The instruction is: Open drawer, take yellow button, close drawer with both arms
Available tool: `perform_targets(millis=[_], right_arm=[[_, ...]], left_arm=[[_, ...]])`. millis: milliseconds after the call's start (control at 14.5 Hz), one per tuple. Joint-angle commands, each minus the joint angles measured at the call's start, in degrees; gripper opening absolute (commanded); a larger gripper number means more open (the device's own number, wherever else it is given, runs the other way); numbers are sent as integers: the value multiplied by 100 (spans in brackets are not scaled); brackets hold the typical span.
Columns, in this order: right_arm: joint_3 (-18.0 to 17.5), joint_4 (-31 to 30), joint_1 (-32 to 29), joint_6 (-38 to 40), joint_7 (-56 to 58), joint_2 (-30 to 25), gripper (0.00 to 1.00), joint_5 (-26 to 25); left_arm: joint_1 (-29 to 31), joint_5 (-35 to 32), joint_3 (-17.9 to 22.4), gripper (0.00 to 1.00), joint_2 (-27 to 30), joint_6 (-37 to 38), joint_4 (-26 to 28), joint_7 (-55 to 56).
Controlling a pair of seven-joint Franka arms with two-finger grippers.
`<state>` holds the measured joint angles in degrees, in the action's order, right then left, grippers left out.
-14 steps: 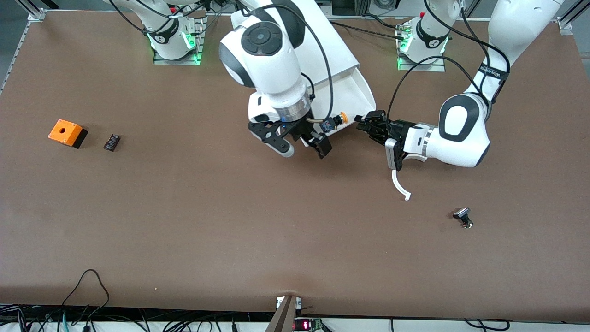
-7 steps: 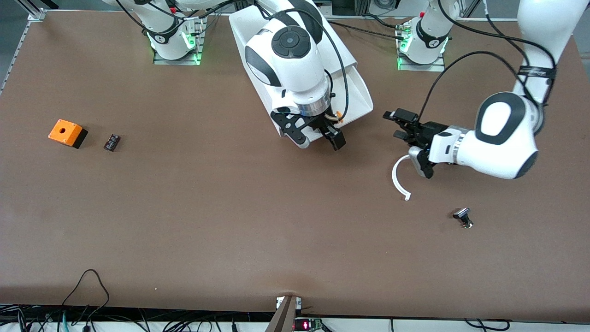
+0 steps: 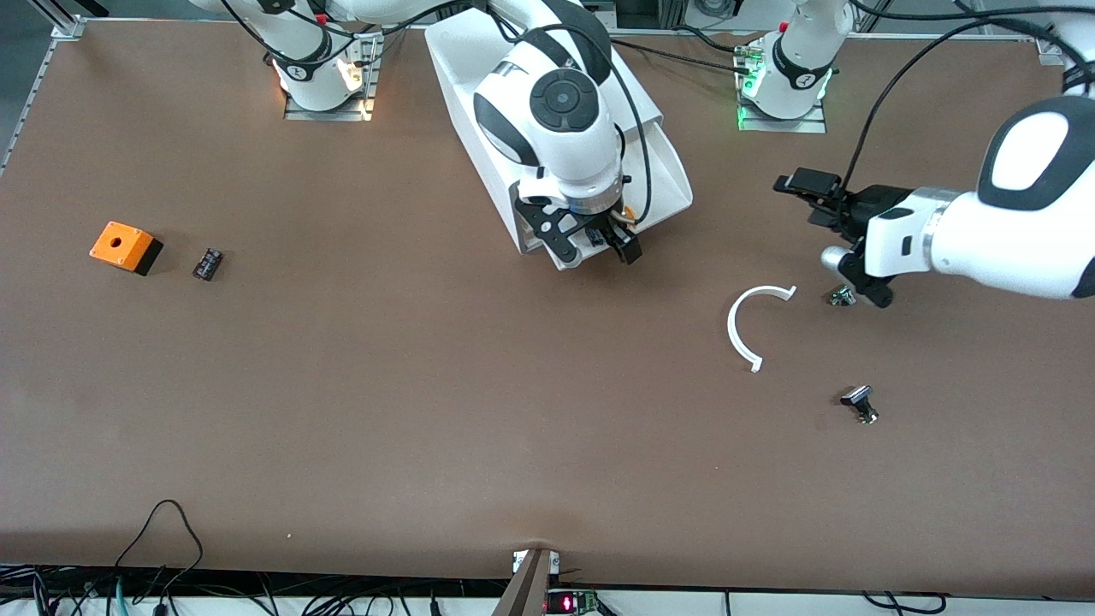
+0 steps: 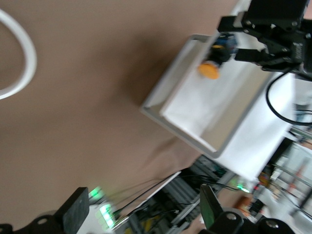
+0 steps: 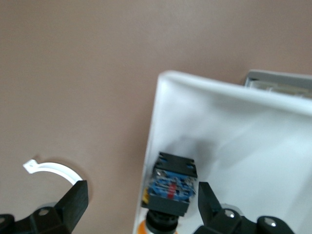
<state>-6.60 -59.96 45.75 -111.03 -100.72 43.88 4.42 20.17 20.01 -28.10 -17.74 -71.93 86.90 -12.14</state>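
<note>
Toward the right arm's end of the table (image 3: 342, 385), an orange square box with a hole (image 3: 125, 246) is seen, and just beside it, slightly nearer the middle, a small dark block (image 3: 207, 263) is laid flat. At the middle of the table, close to the robots' bases, the white cabinet (image 3: 479, 77) is placed, with its uppermost drawer (image 3: 671, 184) pulled out. The right gripper (image 3: 590, 244) is held over the open drawer's front part; in the right wrist view its fingers (image 5: 73, 200) are seen spread apart and released, with the button (image 5: 170, 187) lying between them inside the drawer, beside the drawer's front wall. The button's orange-yellow cap (image 4: 208, 71) is shown in the left wrist view, resting in the tray under the right gripper. Farther toward the left arm's end, a white curved plastic strip (image 3: 742, 325) is laid on the bare table, well apart from the cabinet. The left gripper (image 3: 813, 195) is held over the table between the drawer and the left arm's end, its fingers (image 4: 75, 214) released and spread, grasping nothing. Just beside the left arm's wrist a small silver piece (image 3: 840, 297) is seen on the table, and nearer the front camera a silver-and-black knob piece (image 3: 860, 403) is laid.
</note>
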Motion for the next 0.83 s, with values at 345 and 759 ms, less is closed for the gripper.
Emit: perform_targets(millis=[345,759], right_arm=[[19,178,145,634,-97,85,88,120],[36,195,145,697,-26,24,83,94]], left_arm=[[-312,-1877,-144,100,-185,22,-533,590],[-321,-2063,-126,100,-511,-14,-560,511]])
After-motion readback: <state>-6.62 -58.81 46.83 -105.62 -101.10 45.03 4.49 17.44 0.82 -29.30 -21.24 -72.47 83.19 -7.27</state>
